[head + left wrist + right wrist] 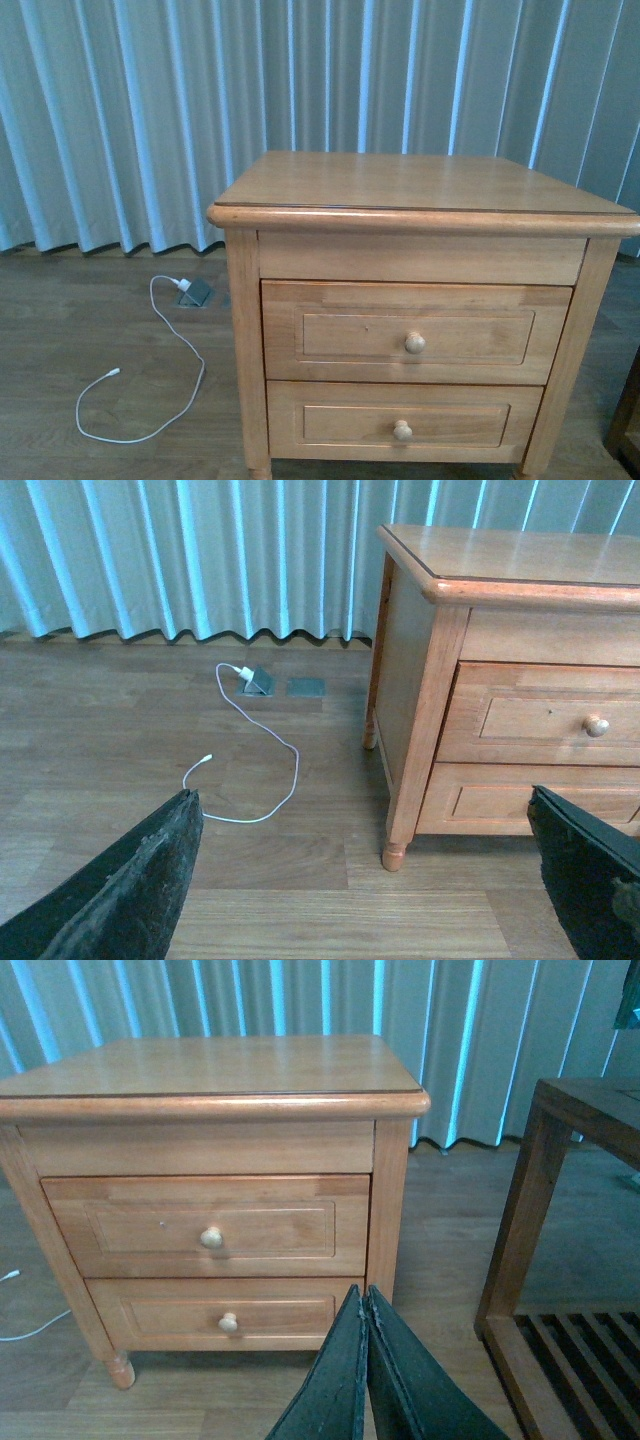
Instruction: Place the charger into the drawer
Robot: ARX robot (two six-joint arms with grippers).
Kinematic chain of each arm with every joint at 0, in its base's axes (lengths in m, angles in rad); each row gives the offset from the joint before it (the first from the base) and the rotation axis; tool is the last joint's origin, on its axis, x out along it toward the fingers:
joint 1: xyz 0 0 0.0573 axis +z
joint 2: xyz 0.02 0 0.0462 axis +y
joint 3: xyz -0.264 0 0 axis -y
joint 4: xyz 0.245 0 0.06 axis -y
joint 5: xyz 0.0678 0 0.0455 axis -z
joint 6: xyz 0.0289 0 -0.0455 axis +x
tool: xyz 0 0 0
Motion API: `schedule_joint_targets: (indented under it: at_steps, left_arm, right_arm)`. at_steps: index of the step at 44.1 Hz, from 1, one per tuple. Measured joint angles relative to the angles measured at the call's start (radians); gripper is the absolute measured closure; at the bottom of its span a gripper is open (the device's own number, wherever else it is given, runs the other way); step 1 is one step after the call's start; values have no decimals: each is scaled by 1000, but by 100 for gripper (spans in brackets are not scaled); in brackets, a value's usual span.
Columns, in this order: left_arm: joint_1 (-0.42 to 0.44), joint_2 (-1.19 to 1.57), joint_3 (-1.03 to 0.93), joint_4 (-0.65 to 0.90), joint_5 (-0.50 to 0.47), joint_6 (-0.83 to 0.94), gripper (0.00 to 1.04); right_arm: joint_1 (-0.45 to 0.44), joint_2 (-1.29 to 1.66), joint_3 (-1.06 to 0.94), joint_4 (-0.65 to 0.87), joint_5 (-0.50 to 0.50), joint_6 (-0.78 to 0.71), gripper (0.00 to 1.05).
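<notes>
Starting at the far left, a long white cable (160, 370) lay curled on the wood floor, its plug end sitting by a grey floor socket (195, 293) below the curtain (120, 120) — and that was the charger. The charger itself was on the floor, not on the nightstand's top surface (400, 180), which showed only bare wood.

Moving right, the nightstand (245, 330) stood with both fronts flush. The drawer (414, 332), the taller upper one with the round knob (414, 343), was fully shut, and the lower drawer (402, 422) under it was shut too.

Over on the wrist views: the left claw (370, 880) hung released, its two dark fingers (130, 890) spread wide with nothing between them, aimed toward the floor beside the nightstand. The right claw (364, 1370) was clenched, fingers pressed together on nothing, pointing at the drawer fronts, with a slatted wooden side table (560, 1210) off to its right.

By my reading, nothing was done yet: the drawer needed pulling open, the charger needed picking up, then placing inside.
</notes>
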Motion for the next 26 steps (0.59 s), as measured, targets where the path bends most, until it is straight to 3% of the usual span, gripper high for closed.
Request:
schedule_joint_targets:
  at_steps: [13, 18, 26]
  left_arm:
    - [0, 0, 0, 0, 0, 0, 6]
    - [0, 0, 0, 0, -1, 0, 6]
    - [0, 0, 0, 0, 0, 0, 6]
  right_arm:
    - [0, -85, -14, -73, -1, 0, 103]
    - [0, -218, -13, -238, -3, -1, 103]
    - [0, -253, -13, -248, -3, -1, 103]
